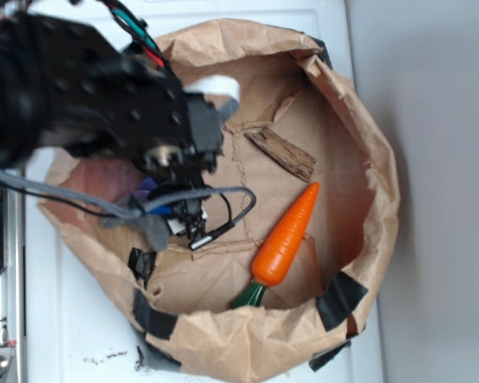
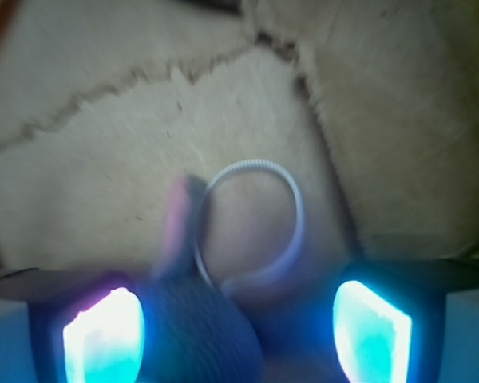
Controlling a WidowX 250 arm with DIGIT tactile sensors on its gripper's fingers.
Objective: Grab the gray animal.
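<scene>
The gray animal is a fuzzy gray plush lying on brown paper. Its pink-lined ear and white string loop point away from me. In the wrist view my gripper is open, with its glowing pads on either side of the plush. The plush sits close to the left pad, and a gap shows at the right pad. In the exterior view the gray animal is mostly hidden under the black arm, beside the gripper, at the left of the paper bag.
An orange carrot with a green stem lies to the right inside the bag. A brown wood chip lies behind it. The bag's crumpled walls rise all around, patched with black tape. A gray cable loops off the arm.
</scene>
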